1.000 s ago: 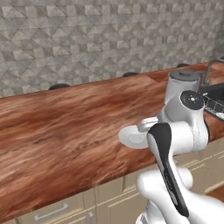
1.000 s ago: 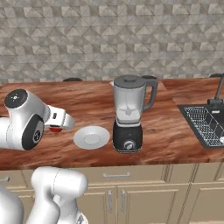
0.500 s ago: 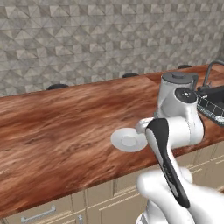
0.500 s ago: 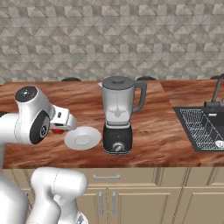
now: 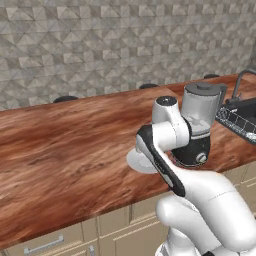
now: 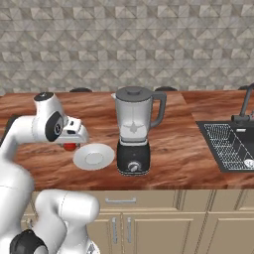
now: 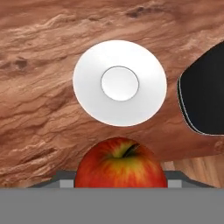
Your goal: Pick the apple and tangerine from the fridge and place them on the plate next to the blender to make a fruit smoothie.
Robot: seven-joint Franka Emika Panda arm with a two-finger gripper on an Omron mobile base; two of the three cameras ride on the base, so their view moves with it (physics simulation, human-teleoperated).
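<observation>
My gripper point(image 6: 72, 144) is shut on the glossy red apple point(image 7: 121, 162), which hangs low over the wooden counter. In the right base view the apple point(image 6: 71, 146) peeks out under my hand, just left of the plate. The small round white plate point(image 7: 87, 87) lies flat and bare on the counter, just ahead of the apple in the hand view. It sits point(image 6: 93, 156) immediately left of the blender point(image 6: 134, 130), whose grey jar stands on a black base point(image 7: 205, 96). From the left base view, my arm covers part of the plate point(image 5: 137, 161) and blender point(image 5: 200, 122). The tangerine and fridge are out of view.
A dark sink with a wire rack point(image 6: 230, 144) and a faucet point(image 6: 245, 104) is set into the counter to the right of the blender. A grey tiled wall backs the counter point(image 6: 188, 154). Beige cabinet fronts point(image 6: 149, 218) run below its front edge.
Both base views have slid sideways along the counter, so the camera moved. My hand, still holding the apple, has come closer to the plate's left side.
</observation>
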